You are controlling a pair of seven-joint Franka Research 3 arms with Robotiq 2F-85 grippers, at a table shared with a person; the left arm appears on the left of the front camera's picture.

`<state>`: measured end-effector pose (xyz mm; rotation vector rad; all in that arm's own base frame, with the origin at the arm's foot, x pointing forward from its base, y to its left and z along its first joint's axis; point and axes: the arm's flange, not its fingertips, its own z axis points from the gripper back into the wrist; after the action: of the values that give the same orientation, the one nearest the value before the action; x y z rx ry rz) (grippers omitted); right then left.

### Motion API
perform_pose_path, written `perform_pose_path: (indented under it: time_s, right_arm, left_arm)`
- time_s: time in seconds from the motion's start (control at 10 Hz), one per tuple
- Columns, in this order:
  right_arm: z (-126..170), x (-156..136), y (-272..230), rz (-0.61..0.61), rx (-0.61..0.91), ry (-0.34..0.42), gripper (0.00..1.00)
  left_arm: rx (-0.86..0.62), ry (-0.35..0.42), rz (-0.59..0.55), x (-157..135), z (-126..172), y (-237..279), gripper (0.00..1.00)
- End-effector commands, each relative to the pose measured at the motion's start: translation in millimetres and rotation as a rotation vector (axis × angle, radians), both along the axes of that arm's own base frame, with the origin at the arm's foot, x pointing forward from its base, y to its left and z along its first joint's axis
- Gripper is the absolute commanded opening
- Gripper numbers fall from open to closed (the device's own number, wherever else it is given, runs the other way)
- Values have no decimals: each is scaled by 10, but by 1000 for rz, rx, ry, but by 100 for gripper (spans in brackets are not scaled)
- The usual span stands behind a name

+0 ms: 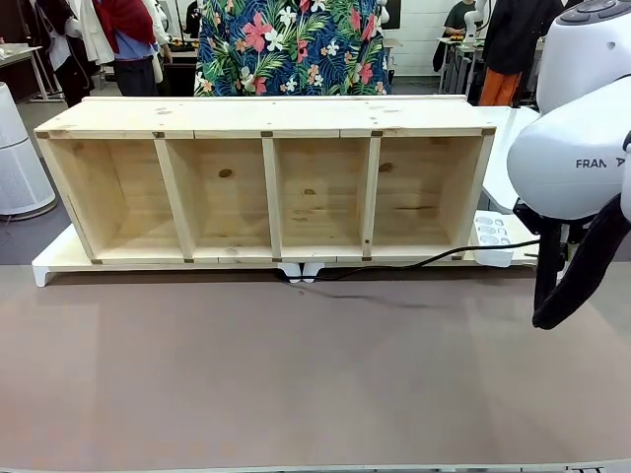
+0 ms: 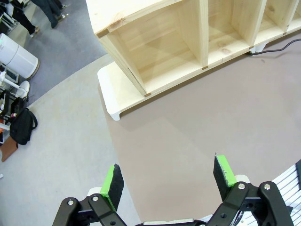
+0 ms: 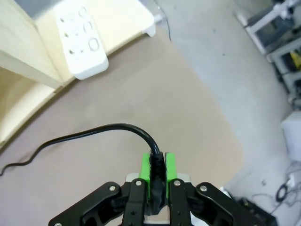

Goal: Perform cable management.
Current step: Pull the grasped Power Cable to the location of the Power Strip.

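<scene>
The thin black cable (image 1: 414, 262) runs from under the middle of the wooden shelf (image 1: 266, 128) rightwards, lifting off the table toward my right arm. In the right wrist view my right gripper (image 3: 157, 173) is shut on the cable's black plug (image 3: 156, 169), held between the green pads. From the plug the cable (image 3: 89, 133) arcs left and trails down to the brown tabletop. My left gripper (image 2: 169, 176) is open above bare table near the shelf's left end, with nothing between its fingers. The cable's far stretch (image 2: 277, 47) shows by the shelf's foot.
A white power strip (image 1: 491, 236) lies on the white board (image 1: 44, 264) at the shelf's right end, also seen as the power strip (image 3: 82, 42). The shelf has several open compartments. A person in a floral shirt (image 1: 286, 44) stands behind it. My right arm's thick black hose (image 1: 582, 266) hangs at the right.
</scene>
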<state>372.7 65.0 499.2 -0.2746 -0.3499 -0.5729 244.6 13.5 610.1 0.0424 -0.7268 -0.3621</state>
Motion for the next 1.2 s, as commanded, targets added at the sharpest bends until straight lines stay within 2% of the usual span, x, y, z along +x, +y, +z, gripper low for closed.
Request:
perform_pose_path:
  time_s: [0.0,0.4,0.5,1.1]
  right_arm:
    - [80,189,-111,72,-71,-34,15]
    - [123,323,-48,100,-16,-115,15]
    - [133,256,13,102,-36,-67,15]
    - [120,264,23,105,-32,-72,15]
  left_arm:
    - [1,3,1,-2,1,1,100]
    - [1,3,1,-2,1,1,100]
    - [1,3,1,-2,1,1,100]
    - [1,3,1,-2,1,1,100]
